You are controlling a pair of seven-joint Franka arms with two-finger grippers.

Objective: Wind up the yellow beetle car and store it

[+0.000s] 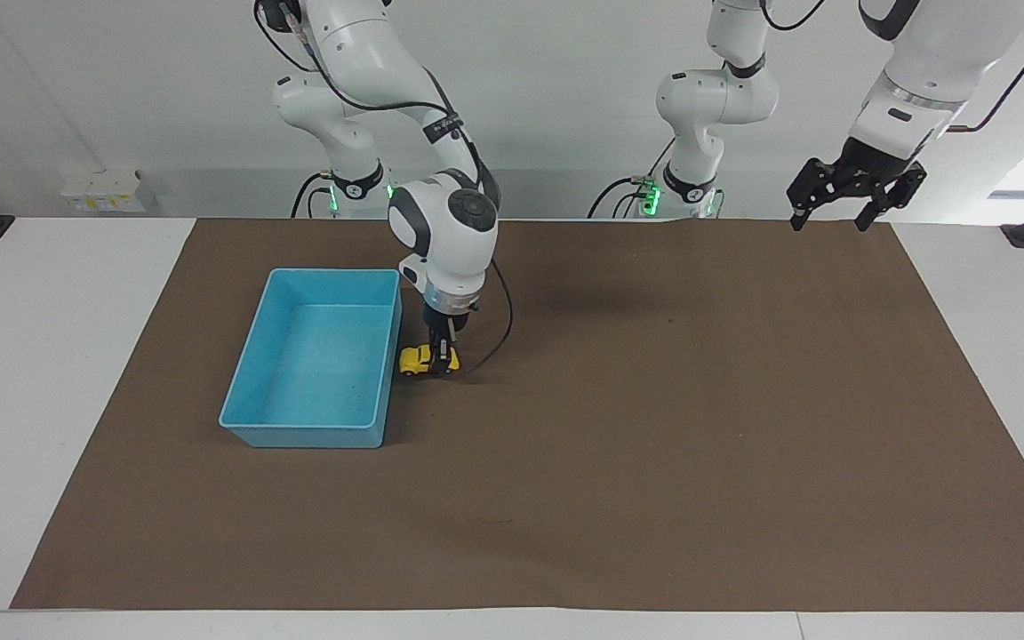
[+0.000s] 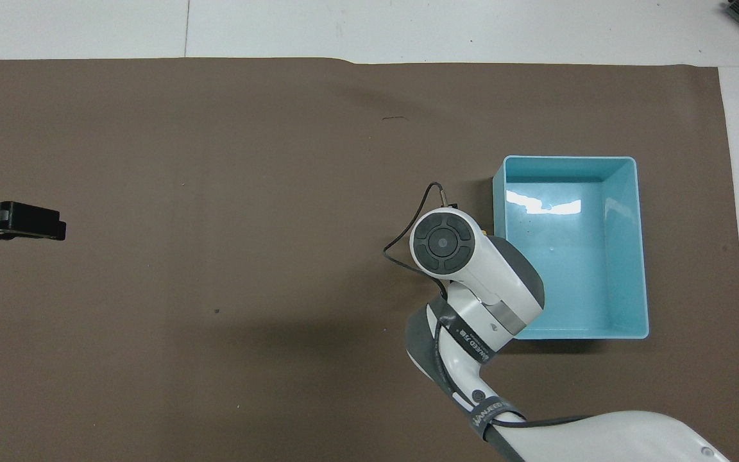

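Two grippers on my screens: my right gripper (image 1: 445, 356) is down on the brown mat (image 1: 654, 444), clamped on the yellow beetle car (image 1: 419, 360), which sits under its fingers just beside the blue bin (image 1: 250, 391). My left gripper (image 1: 835, 210) waits with fingers spread, raised over the mat's corner at the left arm's end.

My right arm (image 2: 472, 276) reaches over the brown mat (image 2: 215, 192) beside the blue bin (image 2: 642, 256); my left gripper (image 2: 23, 221) hangs over the mat's edge.
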